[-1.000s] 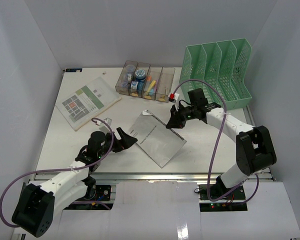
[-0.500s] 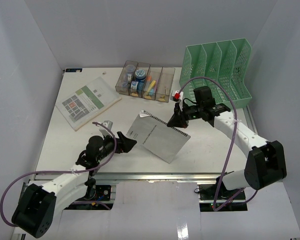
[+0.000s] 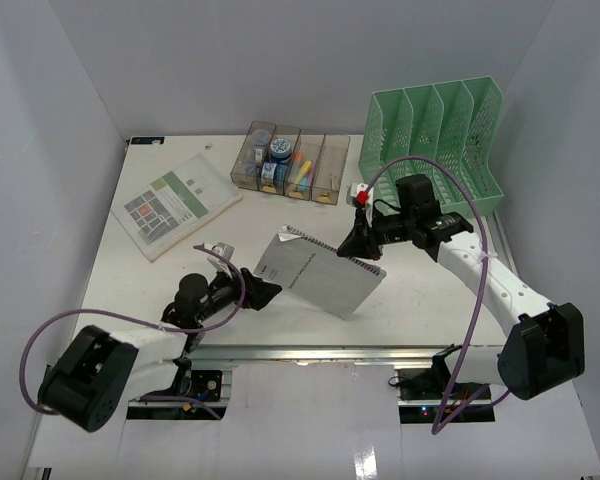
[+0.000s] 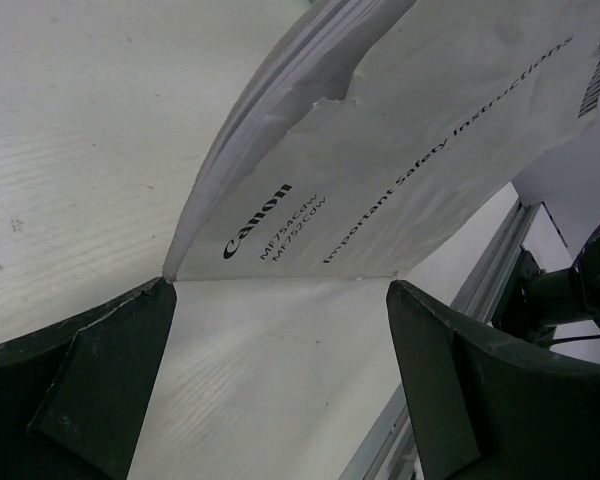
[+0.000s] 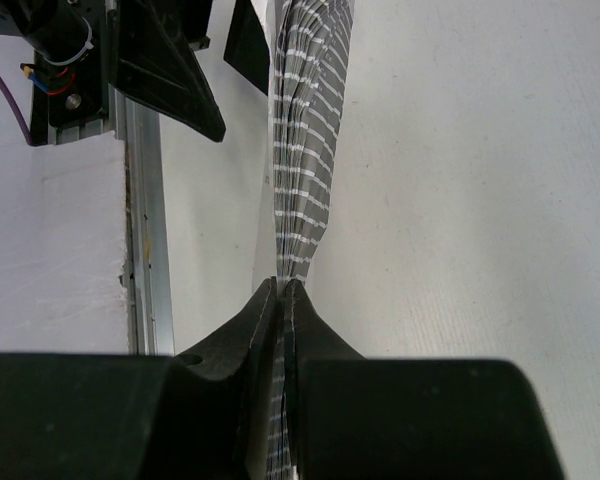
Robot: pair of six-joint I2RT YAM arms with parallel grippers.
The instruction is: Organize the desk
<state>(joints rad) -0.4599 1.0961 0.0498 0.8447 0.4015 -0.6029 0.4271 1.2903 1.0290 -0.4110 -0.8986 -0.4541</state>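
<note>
A grey-white Canon safety booklet (image 3: 320, 278) lies tilted on the white desk (image 3: 130, 290), its far edge raised. My right gripper (image 3: 358, 243) is shut on that raised edge; in the right wrist view the closed gripper (image 5: 283, 290) pinches the fanned pages of the booklet (image 5: 305, 150). My left gripper (image 3: 265, 292) is open and empty at the booklet's near-left corner. In the left wrist view the gripper (image 4: 280, 380) has its fingers (image 4: 90, 380) spread wide above the desk (image 4: 80, 150), just short of the booklet's lower edge (image 4: 400, 150).
A green mesh file rack (image 3: 435, 150) stands at the back right. A row of clear bins (image 3: 290, 165) holds small items at the back. A mostly white booklet (image 3: 175, 205) with a green patch lies at the left. A silver rail (image 3: 320, 352) runs along the near edge.
My right gripper has lifted the booklet's far edge and drawn it to the right. My left gripper has moved slightly right, toward the booklet's near corner.
</note>
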